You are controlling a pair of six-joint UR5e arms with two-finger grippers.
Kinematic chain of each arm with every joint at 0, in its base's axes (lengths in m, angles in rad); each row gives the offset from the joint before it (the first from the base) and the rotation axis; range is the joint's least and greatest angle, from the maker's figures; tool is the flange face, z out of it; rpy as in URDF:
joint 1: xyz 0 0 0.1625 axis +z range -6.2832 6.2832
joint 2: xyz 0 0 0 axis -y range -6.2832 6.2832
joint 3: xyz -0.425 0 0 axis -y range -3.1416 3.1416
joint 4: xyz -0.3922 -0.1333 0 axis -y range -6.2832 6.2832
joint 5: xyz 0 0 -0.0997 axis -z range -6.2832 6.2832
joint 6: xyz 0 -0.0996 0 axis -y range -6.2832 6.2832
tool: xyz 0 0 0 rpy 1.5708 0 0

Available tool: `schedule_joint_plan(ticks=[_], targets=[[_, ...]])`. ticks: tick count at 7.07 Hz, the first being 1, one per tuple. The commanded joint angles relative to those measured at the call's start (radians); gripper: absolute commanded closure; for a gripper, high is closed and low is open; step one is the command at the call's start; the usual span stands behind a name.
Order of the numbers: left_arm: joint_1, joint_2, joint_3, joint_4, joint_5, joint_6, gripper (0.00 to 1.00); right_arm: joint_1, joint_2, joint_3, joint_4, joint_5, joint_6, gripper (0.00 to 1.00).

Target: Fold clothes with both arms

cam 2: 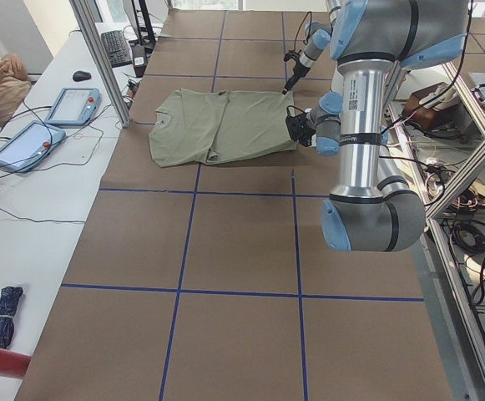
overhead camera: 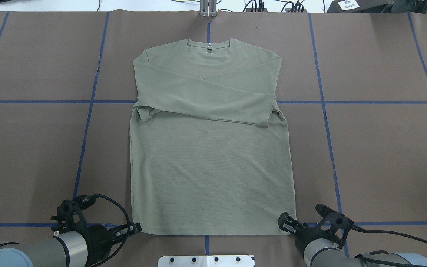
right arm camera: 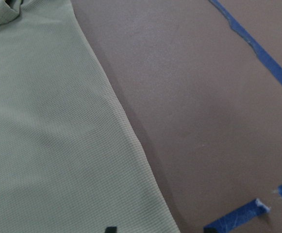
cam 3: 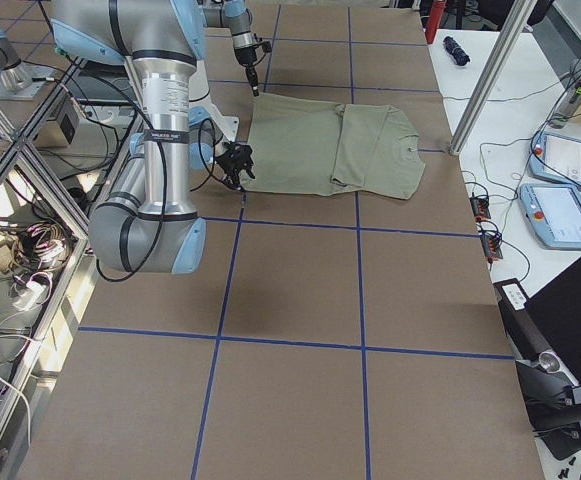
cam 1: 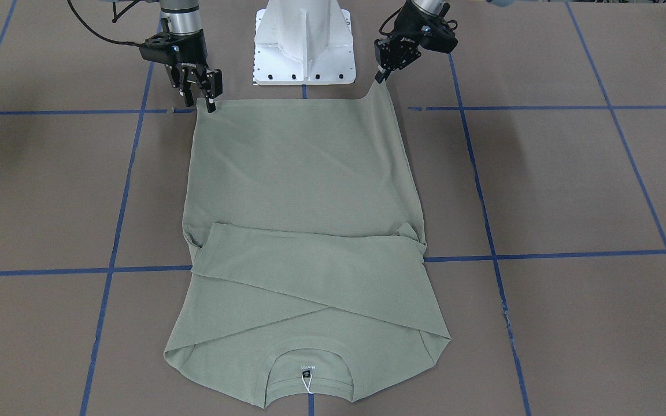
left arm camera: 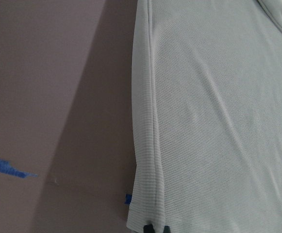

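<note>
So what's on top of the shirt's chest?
Both sleeves, folded across the shirt and crossing below the collar. The chest under them is covered, so any logo can't be seen.

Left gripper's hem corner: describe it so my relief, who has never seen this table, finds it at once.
On the brown table lies a sage-green shirt, hem towards the white pedestal. Follow that hem to the robot's left end, where the left gripper pinches the corner. It alone is pulled up into a peak; the corner at the right gripper looks flat.
</note>
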Motion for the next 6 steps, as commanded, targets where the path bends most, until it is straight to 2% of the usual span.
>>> schedule_joint_plan(ticks=[1,4,5,6], targets=[[0.000,0.000,0.000,0.000,0.000,0.000,1.00,-0.001,0.009,0.000,0.000,-0.003,0.001,0.54],[0.000,0.000,0.000,0.000,0.000,0.000,1.00,-0.018,0.009,0.003,0.000,-0.035,0.001,0.57],[0.000,-0.002,0.000,0.000,0.000,0.001,1.00,-0.027,0.011,0.005,0.000,-0.038,0.001,0.67],[0.001,-0.002,0.000,0.000,0.000,0.002,1.00,-0.041,0.009,0.006,0.000,-0.055,0.001,0.72]])
